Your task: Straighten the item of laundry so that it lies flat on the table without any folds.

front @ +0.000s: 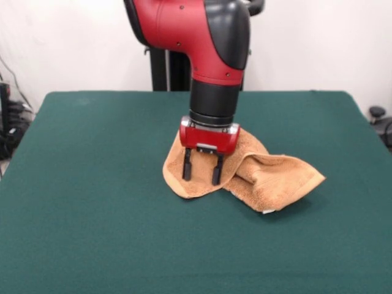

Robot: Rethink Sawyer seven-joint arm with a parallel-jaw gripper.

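The orange-tan terry towel [269, 177] lies crumpled on the dark green table [92, 184], right of centre. Its right part is folded over into a thick flap, with a small white tag at its near edge. Its left part forms a rounded lobe. My gripper [201, 171] hangs from the red and black arm directly over the towel's left lobe. Its two black fingers [187, 166] point down, spread apart, with nothing between them. The tips are at or just above the cloth; I cannot tell whether they touch it.
The robot's pedestal [168, 70] stands behind the table's far edge. Cables and dark equipment [9, 122] sit off the table's left side, and a small black object [376, 113] off its right.
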